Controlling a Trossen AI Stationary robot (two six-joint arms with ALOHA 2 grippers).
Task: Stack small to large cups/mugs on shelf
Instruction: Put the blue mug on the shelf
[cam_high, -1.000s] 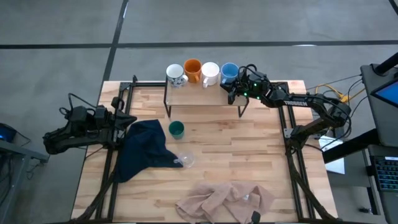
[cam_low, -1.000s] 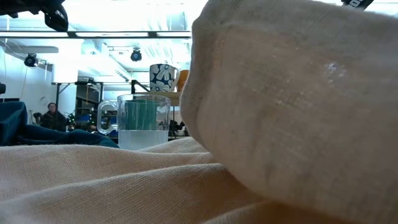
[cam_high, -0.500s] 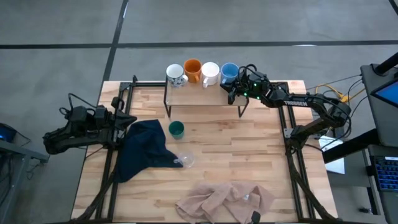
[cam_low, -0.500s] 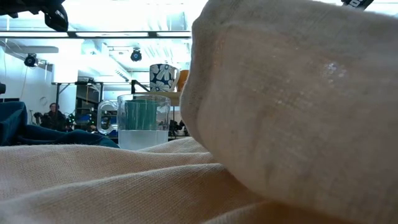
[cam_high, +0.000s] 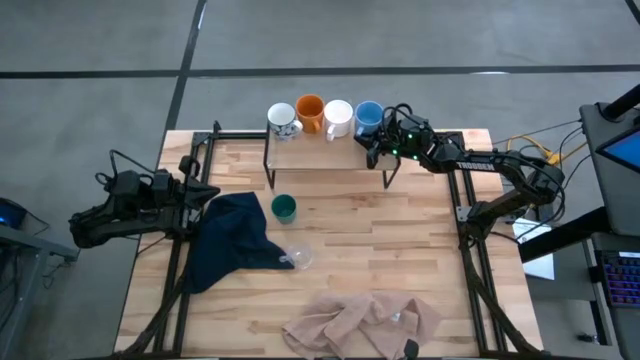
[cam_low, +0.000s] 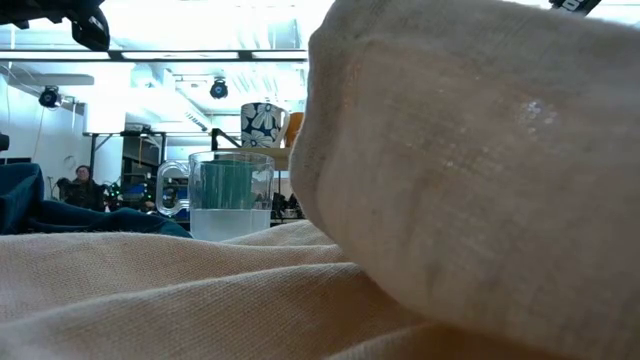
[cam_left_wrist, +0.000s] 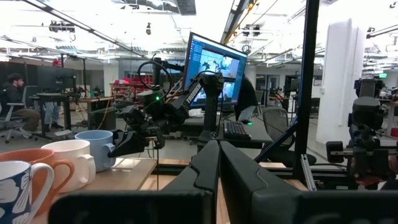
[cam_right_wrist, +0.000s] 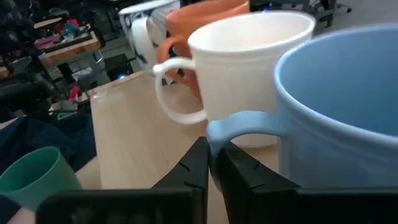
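Note:
Four mugs stand in a row on the shelf (cam_high: 330, 157): a patterned white one (cam_high: 283, 120), an orange one (cam_high: 310, 113), a plain white one (cam_high: 338, 117) and a light blue one (cam_high: 369, 116). My right gripper (cam_high: 374, 143) is shut, and its tips are at the light blue mug's handle. A dark green mug (cam_high: 284, 208) and a clear glass cup (cam_high: 298, 256) stand on the tabletop. My left gripper (cam_high: 205, 198) waits shut at the table's left edge. My right gripper's shut fingertips (cam_right_wrist: 200, 163) stand at the lower end of the light blue mug's handle (cam_right_wrist: 236, 124). They come from the table's right, slanting slightly down. I cannot tell whether they touch it. The mug stands upright on the shelf.
A dark blue cloth (cam_high: 230, 240) lies left of the green mug, and one of its corners reaches the glass cup. A crumpled beige cloth (cam_high: 365, 325) lies at the near edge and fills most of the low view (cam_low: 450, 200). Black rails run along both table sides.

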